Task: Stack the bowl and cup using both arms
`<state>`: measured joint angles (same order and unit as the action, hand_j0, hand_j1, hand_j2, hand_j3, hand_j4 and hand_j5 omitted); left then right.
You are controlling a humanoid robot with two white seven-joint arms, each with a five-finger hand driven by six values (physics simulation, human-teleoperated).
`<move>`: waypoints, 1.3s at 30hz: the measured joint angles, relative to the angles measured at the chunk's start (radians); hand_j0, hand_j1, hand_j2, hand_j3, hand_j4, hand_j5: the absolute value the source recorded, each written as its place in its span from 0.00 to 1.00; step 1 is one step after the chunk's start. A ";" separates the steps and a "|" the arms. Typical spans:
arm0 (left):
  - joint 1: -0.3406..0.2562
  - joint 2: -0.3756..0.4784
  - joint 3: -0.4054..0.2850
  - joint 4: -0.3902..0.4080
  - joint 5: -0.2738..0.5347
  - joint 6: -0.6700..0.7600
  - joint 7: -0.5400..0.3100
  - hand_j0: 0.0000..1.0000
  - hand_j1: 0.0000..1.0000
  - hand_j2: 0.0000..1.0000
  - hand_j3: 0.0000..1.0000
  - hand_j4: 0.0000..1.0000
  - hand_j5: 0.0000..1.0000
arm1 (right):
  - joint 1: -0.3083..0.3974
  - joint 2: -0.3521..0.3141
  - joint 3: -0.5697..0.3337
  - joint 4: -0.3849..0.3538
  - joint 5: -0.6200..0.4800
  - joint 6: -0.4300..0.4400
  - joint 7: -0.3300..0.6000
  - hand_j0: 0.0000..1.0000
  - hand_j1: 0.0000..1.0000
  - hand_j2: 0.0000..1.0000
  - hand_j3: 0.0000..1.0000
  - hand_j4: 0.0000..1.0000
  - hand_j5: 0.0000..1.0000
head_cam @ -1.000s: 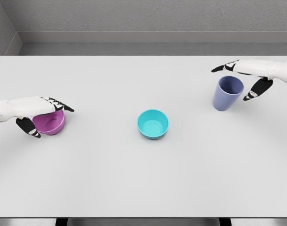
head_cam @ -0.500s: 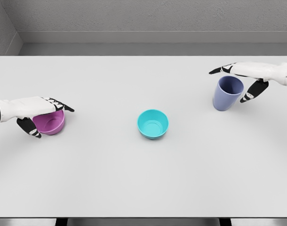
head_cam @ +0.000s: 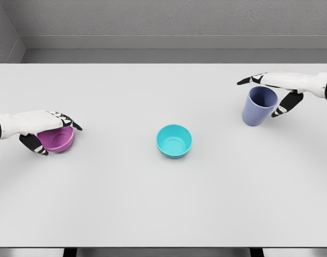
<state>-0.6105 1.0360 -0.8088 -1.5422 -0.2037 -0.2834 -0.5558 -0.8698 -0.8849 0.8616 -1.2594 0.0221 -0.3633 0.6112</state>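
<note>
Head view
Table [head_cam: 153, 203]: a plain white top is seen from above, filling most of the frame, with a grey wall behind it.
Teal bowl [head_cam: 174, 141]: it is set upright near the middle of the table, well apart from both hands.
Purple bowl [head_cam: 57, 140]: it is found at the left side of the table, partly covered by the left hand.
Left hand [head_cam: 43, 128]: it is laid over the purple bowl, the fingers stretched across the far rim and the thumb reaching down the near side. The bowl is bracketed between them; whether it is firmly gripped cannot be told.
Blue cup [head_cam: 259, 106]: it is stood upright at the right side of the table, mouth up, leaning slightly toward the camera's view.
Right hand [head_cam: 276, 88]: it is held spread at the cup's rim, the fingers extended over the far side and the thumb lowered beside the right wall. Contact with the cup cannot be confirmed.
</note>
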 measured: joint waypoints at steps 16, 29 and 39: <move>-0.038 0.012 0.008 -0.037 0.000 -0.001 0.000 0.73 0.73 0.73 0.73 0.73 0.73 | 0.000 0.017 0.007 0.028 0.008 0.000 0.000 1.00 1.00 1.00 1.00 1.00 1.00; -0.080 -0.021 0.005 -0.087 -0.044 -0.002 0.000 0.73 0.73 0.73 0.73 0.73 0.73 | 0.000 0.024 0.009 0.032 0.011 0.000 0.000 1.00 1.00 1.00 1.00 1.00 1.00; -0.094 -0.059 0.001 -0.114 -0.055 -0.002 0.000 0.73 0.73 0.73 0.73 0.73 0.73 | 0.000 0.034 0.009 0.046 0.027 0.000 0.000 1.00 1.00 1.00 1.00 1.00 1.00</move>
<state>-0.7041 0.9772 -0.8075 -1.6560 -0.2590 -0.2855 -0.5557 -0.8698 -0.8509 0.8706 -1.2138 0.0493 -0.3636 0.6112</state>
